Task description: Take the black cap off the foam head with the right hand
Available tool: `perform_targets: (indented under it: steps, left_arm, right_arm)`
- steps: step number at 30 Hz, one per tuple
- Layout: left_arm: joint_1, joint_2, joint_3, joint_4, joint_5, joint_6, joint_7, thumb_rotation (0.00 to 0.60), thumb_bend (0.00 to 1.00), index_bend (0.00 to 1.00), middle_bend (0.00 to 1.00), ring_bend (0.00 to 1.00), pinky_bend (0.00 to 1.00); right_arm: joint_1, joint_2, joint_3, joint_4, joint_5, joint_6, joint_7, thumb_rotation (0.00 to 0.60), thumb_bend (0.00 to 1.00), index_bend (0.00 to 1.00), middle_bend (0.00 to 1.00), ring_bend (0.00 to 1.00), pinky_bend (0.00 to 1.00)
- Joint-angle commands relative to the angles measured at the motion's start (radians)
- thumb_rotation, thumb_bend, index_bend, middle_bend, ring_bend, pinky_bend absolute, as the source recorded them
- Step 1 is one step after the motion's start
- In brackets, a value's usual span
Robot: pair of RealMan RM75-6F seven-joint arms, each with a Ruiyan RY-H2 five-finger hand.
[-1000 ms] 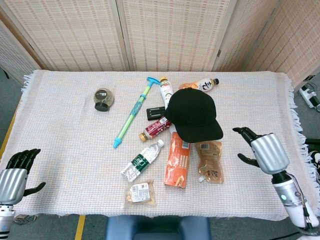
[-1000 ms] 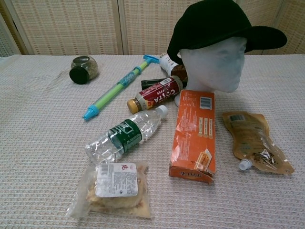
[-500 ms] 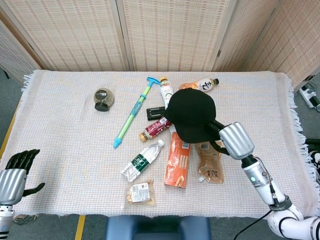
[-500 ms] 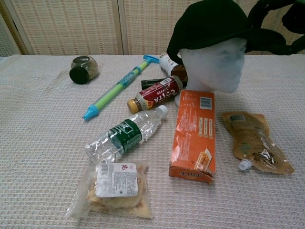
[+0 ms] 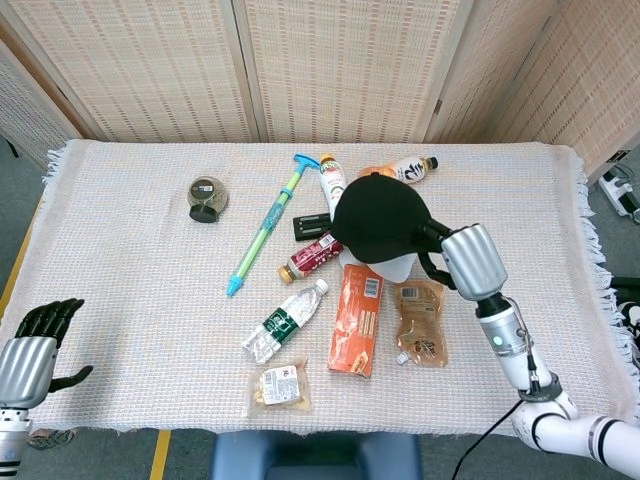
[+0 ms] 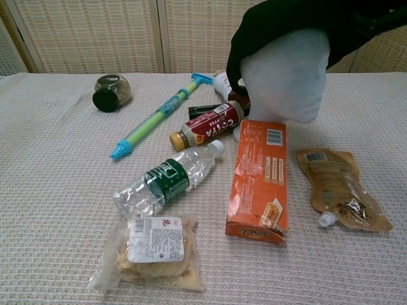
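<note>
We see the black cap point(image 5: 380, 218) tilted up at its brim side over the foam head point(image 6: 285, 77), whose white forehead and face show bare beneath it in the chest view; the back of the cap is on the head. From above, a sliver of white foam shows under the cap's front edge. The right hand point(image 5: 455, 258) is at the cap's brim, its dark fingers point(image 5: 432, 235) closed on the brim edge and gripping it, with the silver wrist trailing toward the table's right side.

Just in front of the foam head lies an orange box point(image 6: 259, 180), flat with its long side running toward us. Beside it to the right is a tan spouted pouch point(image 6: 340, 189). To the left of the box lie a clear water bottle with a green label point(image 6: 167, 179) and, nearer the head, a small red-labelled bottle point(image 6: 206, 125). A packet of snacks point(image 6: 152, 250) lies near the table's front edge. Further left, a green and blue water squirter point(image 5: 265, 225) lies diagonally, and a small dark-lidded jar point(image 5: 207, 198) lies well apart from the rest.

The left hand point(image 5: 35, 345) hangs off the table's front left corner, holding nothing, fingers apart.
</note>
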Motion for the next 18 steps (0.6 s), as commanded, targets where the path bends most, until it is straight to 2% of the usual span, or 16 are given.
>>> perform_targets:
  steps: [1, 8, 18]
  left_arm:
    - [-0.001, -0.002, 0.000, 0.000, -0.001, -0.002, 0.001, 0.600, 0.06, 0.15, 0.16, 0.14, 0.16]
    - [-0.009, -0.006, 0.000, -0.002, 0.003, -0.011, 0.005, 0.600, 0.06, 0.15, 0.15, 0.14, 0.16]
    - [-0.014, -0.013, 0.006, 0.003, -0.002, -0.026, 0.004, 0.600, 0.06, 0.14, 0.15, 0.14, 0.16]
  right_arm:
    - [0.018, -0.014, 0.023, 0.021, 0.022, 0.007, -0.016, 0.600, 0.65, 0.75, 0.65, 0.95, 1.00]
    - [0.079, -0.043, 0.085, 0.097, 0.083, -0.010, -0.066, 0.600, 0.67, 0.77, 0.65, 0.96, 1.00]
    - [0.174, -0.080, 0.129, 0.257, 0.170, -0.088, -0.100, 0.600, 0.68, 0.77, 0.65, 0.96, 1.00]
